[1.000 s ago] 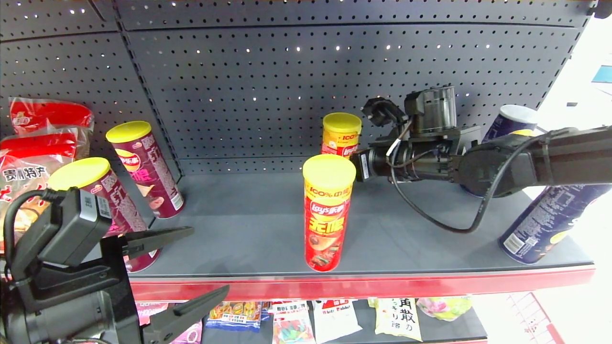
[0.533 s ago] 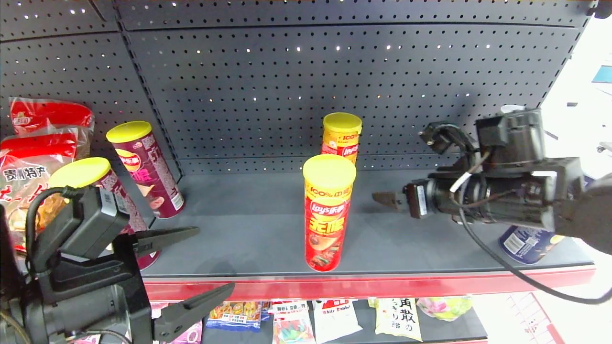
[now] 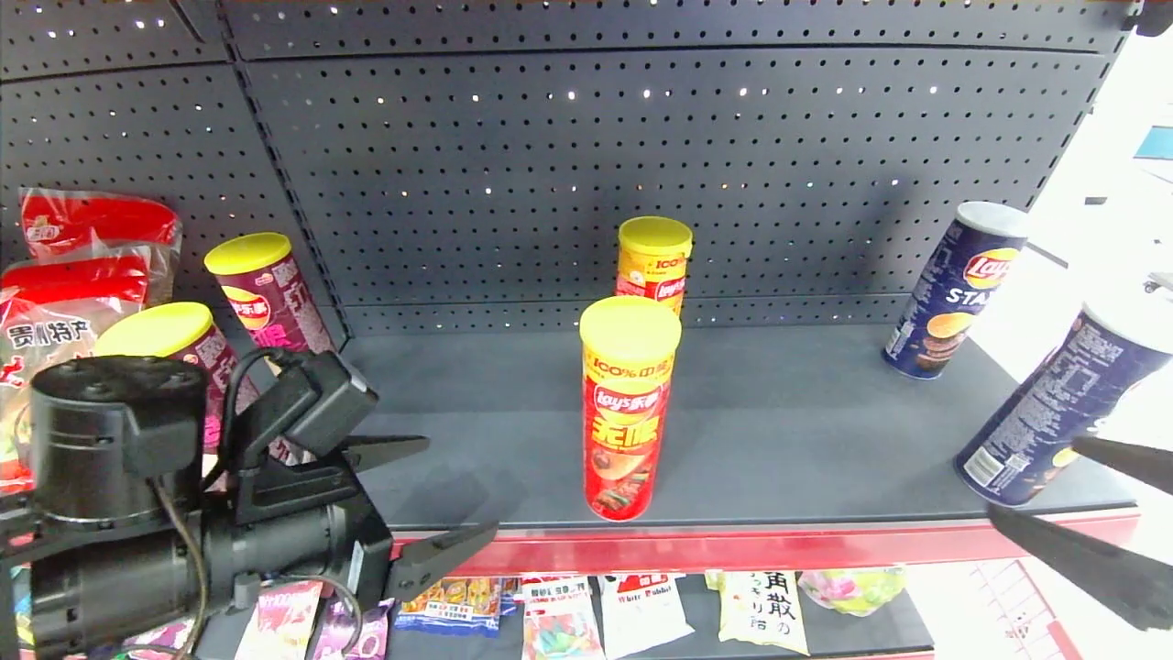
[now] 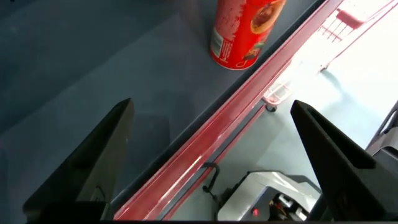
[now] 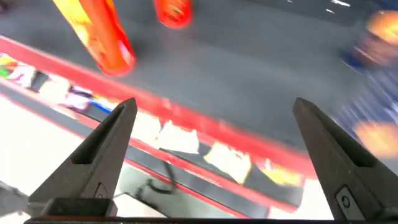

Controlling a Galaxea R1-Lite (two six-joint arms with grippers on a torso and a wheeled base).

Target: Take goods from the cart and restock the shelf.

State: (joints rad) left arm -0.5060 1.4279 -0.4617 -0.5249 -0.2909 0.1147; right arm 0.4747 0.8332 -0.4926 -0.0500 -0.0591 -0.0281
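A red chip can with a yellow lid (image 3: 628, 412) stands upright near the front edge of the grey shelf (image 3: 779, 431), and a second one (image 3: 653, 257) stands behind it by the pegboard. My left gripper (image 3: 440, 500) hangs open and empty at the shelf's front edge, left of the front can. In the left wrist view the left gripper (image 4: 211, 106) straddles the red shelf lip (image 4: 249, 118), with the can's base (image 4: 239, 31) beyond. My right gripper (image 3: 1032, 478) is open and empty at the front right corner. The right wrist view has the right gripper (image 5: 214, 102) over the lip.
Two maroon cans (image 3: 266, 293) (image 3: 174, 348) and red snack bags (image 3: 82, 238) fill the shelf's left end. Two blue cans (image 3: 958, 289) (image 3: 1054, 412) stand at the right end. Snack packets (image 3: 641, 610) lie on the shelf below. A red wire cart (image 4: 339, 22) stands on the floor.
My right arm has drawn back from the rear red can to the shelf's front right corner, uncovering the blue cans. My left arm has swung rightward, nearer the shelf's front edge.
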